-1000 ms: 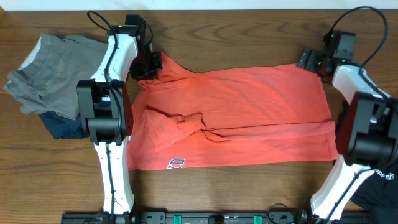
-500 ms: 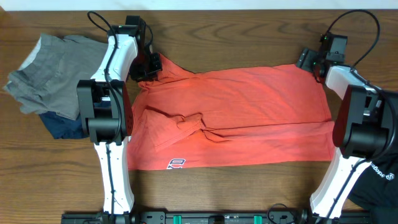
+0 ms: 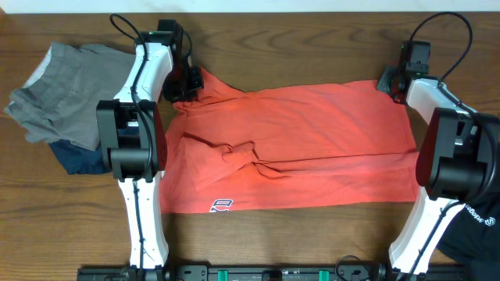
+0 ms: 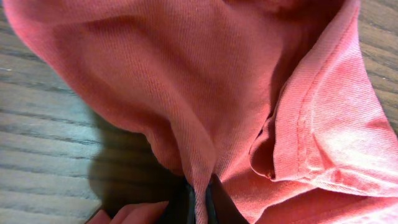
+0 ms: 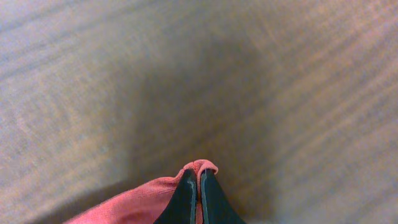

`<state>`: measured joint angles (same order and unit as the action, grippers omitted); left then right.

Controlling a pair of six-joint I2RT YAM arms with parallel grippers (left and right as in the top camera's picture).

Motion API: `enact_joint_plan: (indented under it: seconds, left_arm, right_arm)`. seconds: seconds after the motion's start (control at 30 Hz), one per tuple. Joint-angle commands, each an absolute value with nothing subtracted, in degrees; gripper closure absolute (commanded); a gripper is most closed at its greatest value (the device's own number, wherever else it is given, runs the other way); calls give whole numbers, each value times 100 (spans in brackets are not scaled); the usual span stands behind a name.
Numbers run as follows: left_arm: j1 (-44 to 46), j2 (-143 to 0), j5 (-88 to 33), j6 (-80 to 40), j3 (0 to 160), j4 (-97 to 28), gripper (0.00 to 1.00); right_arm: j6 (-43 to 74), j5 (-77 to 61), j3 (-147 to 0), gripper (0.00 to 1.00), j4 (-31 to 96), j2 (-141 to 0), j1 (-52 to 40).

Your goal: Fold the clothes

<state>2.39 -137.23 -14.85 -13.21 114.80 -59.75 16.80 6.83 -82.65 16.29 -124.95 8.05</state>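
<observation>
Coral-red cloth covers the middle of the wooden table (image 3: pixel 328 234). The T-shirt (image 3: pixel 312 140) lies spread wide and mostly flat, with a rumpled fold (image 3: pixel 234 152) left of centre and a small white print (image 3: pixel 222 206) near its near-left edge.

From overhead, each arm reaches to a far corner of the shirt, one at the left and one at the right. The black wrist housings hide the fingertips there, so that view does not show how the jaws stand.

The wrist cameras do show it. In the left wrist view, the left gripper (image 4: pixel 199 200) is clenched on a narrow ridge of the red fabric. The cloth bunches up from the dark fingertips, and a stitched hem curls at the right. The fabric casts a shadow on the wood grain to the left.

In the right wrist view, the right gripper (image 5: pixel 199 185) has its two black fingers pressed together. A small nub of the shirt's corner is pinched between their tips. The rest of that frame is bare wood, with only a sliver of red trailing off toward the lower left.

Only the overhead camera takes in the surroundings. A grey garment (image 3: pixel 62 97) is heaped at the far left, resting partly on a dark blue garment (image 3: pixel 78 160). A black garment (image 3: pixel 475 234) with a small white logo lies at the near-right corner, beside the right arm's base. All three lie apart from the red shirt.
</observation>
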Motion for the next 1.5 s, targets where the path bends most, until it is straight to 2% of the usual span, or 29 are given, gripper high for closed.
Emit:
enact_joint_plan:
  seconds: [0.0,0.23,0.43,0.57,0.73,1.2,1.47]
  left_arm:
    - [161,-13181,-1437,-1227,11458,-6062,94]
    - [156,-12333,-1437,-1225,11456,-6652,94]
    - [156,-11867,-1431,-937,11456,-8005,94]
    - [156,-11869,-1380,-554,11410,-8997,94]
    - [156,-11869,-1146,-414,11039,-9601,94]
    - [158,-11858,-1109,-412,9251,-9454,94]
    - [180,-11858,-1111,-456,8833,-9378,94]
  right_arm:
    - [1802,928,-8217,99,1981,-12363,882]
    - [1802,972,-8573,99,2891,-11434,991]
    - [1455,998,-8632,99,4388,-10624,1090]
    - [1367,1616,-8630,99,5553,-10294,1190]
    - [1306,1756,-8630,99,6563,-10175,1380]
    - [1037,1566,-8495,99,7244,-10191,1468]
    - [1039,1675,-8495,99,7708,-10191,1472]
